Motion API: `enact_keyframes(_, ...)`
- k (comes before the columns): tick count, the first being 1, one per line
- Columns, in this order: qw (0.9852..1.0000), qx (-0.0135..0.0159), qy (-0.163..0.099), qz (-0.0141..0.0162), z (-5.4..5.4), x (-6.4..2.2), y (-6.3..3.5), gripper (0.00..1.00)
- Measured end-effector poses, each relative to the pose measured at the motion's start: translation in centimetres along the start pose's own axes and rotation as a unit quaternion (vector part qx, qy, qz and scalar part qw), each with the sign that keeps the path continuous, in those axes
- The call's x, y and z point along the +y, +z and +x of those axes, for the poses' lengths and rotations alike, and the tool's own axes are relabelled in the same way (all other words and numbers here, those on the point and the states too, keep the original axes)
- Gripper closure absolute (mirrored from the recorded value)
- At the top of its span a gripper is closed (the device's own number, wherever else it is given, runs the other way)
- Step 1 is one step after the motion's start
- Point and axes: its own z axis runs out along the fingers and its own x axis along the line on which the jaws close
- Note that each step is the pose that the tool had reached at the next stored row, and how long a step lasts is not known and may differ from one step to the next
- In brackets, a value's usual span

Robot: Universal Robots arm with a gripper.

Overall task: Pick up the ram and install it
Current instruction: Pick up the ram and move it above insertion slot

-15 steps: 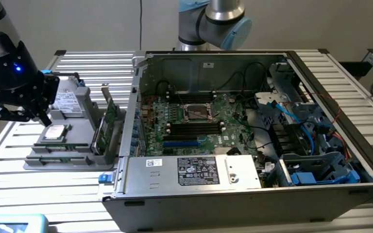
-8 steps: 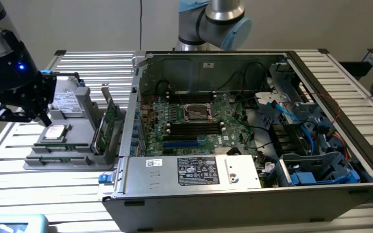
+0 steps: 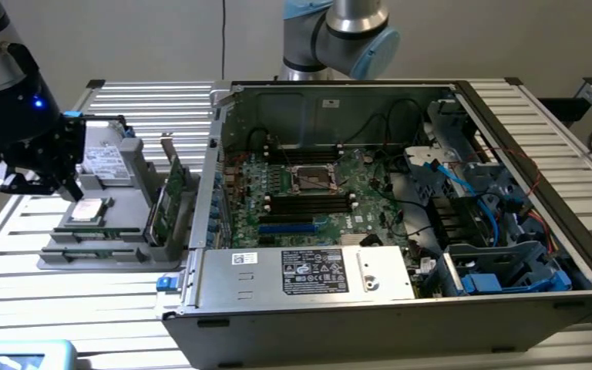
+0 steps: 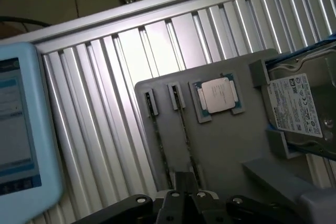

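Two slim ram sticks [image 4: 185, 129] stand on edge in narrow slots of a grey holder tray [image 4: 226, 150]; the second stick [image 4: 157, 135] is parallel beside the first. In the exterior view the ram [image 3: 92, 233] lies along the tray's front part. My gripper [image 4: 185, 181] hovers above the tray over the near end of one stick, jaws together, holding nothing. In the exterior view the gripper [image 3: 27, 183] hangs at the tray's left side, apart from the open computer case [image 3: 399, 193] and its black memory slots [image 3: 307, 202].
On the tray also sit a CPU [image 4: 218, 95] and a hard drive [image 4: 294, 108]. A taller green expansion card [image 3: 176, 193] stands on the tray, beside the case. A light-blue device [image 4: 18, 129] lies on the slatted metal table [image 4: 105, 87]. A second arm's base [image 3: 338, 31] rises behind the case.
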Motion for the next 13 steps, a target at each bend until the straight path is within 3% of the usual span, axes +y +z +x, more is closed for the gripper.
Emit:
enact_keyframes(5,0.9992,0.0016,-0.04,0.0006,0.0,0.0,0.02,0.89)
enact_keyframes(10,0.997,0.003,-0.077,0.0018,0.0,0.0,0.03,0.89)
enact_keyframes(13,0.9963,0.0033,-0.085,0.0017,0.0,0.0,0.02,0.89)
